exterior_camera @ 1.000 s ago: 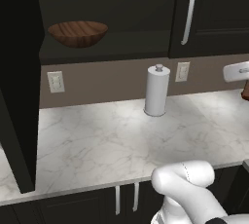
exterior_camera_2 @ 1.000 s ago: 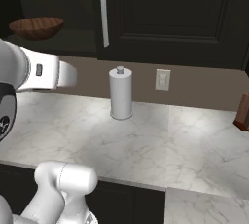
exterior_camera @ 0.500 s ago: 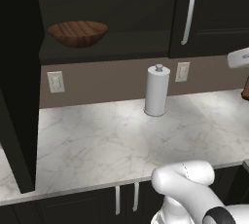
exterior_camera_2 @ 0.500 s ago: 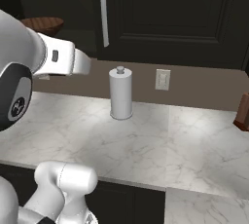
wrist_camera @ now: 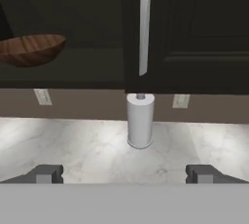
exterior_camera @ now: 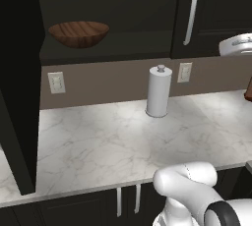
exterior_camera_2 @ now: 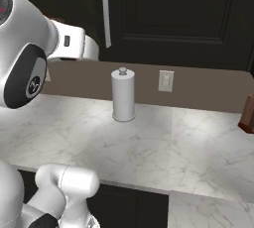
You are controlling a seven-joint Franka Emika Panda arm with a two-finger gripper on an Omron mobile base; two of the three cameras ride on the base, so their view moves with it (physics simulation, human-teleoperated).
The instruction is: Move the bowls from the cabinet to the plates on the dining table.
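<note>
A wide dark-brown wooden bowl (exterior_camera: 78, 33) sits on the shelf of the open near-black cabinet (exterior_camera: 118, 18), above the counter. In the hand view the bowl (wrist_camera: 29, 50) lies at the upper left, far ahead of my gripper (wrist_camera: 124, 173). The gripper is open, its fingertips (wrist_camera: 46, 173) wide apart with nothing between them. It faces the closed cabinet door (wrist_camera: 194, 33) and its long silver handle (wrist_camera: 144, 23). The plates and the dining table are out of view.
A white paper-towel roll (exterior_camera: 158, 92) stands upright at the back of the marble counter (exterior_camera: 98, 146), under the closed door (exterior_camera_2: 188, 19). The open cabinet door (exterior_camera: 19, 97) juts out at the left. A brown object (exterior_camera_2: 246, 113) sits at the right edge.
The arm has risen and swung closer to the right base camera, where it now covers the bowl. Its white end climbed along the right edge of the left base view. The gripper stayed open.
</note>
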